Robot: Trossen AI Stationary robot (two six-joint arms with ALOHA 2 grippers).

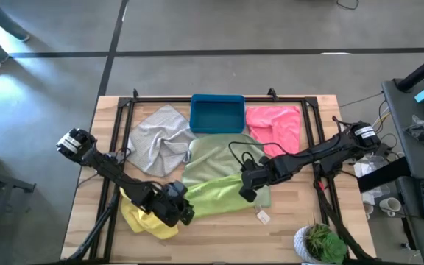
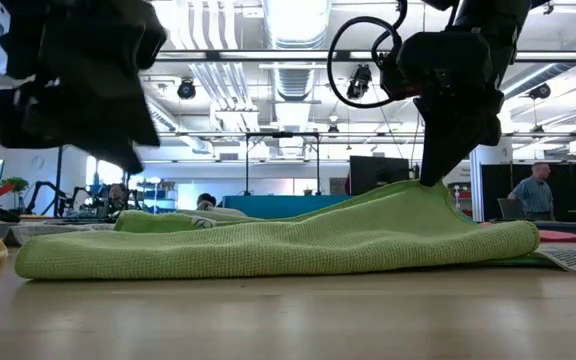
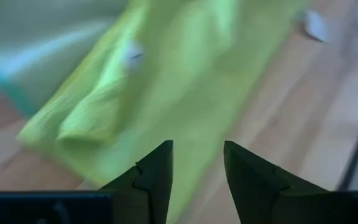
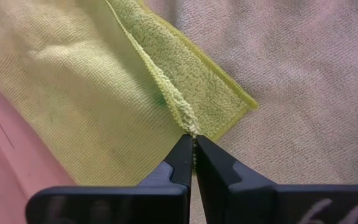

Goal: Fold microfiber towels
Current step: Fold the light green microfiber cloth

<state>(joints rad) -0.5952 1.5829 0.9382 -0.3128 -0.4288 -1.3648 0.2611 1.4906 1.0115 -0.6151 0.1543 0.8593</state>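
The bright lime green towel (image 1: 219, 196) lies as a folded strip on the table's near middle, partly over the pale sage green towel (image 1: 216, 158). My right gripper (image 1: 246, 193) is shut on the lime towel near its right end. My left gripper (image 1: 185, 213) hovers open and empty above the lime towel's left end (image 3: 142, 81), and it is raised in the low view (image 2: 78, 80). The yellow towel (image 1: 142, 218) lies crumpled under the left arm. The light grey towel (image 1: 160, 140) and the pink towel (image 1: 274, 126) lie spread at the back. My right gripper pinches a raised ridge of the lime towel (image 4: 188, 121) between its two fingertips, close to a turned-over corner (image 4: 244, 102). The fingers come from above, pointing down. The cloth rises to a low peak at the fingers (image 2: 420, 187); the rest lies on the table.
The blue bin (image 1: 217, 114) stands at the back middle between the grey and pink towels. A small white tag (image 1: 262, 216) lies on bare wood near the front. A potted plant (image 1: 322, 243) stands at the front right corner.
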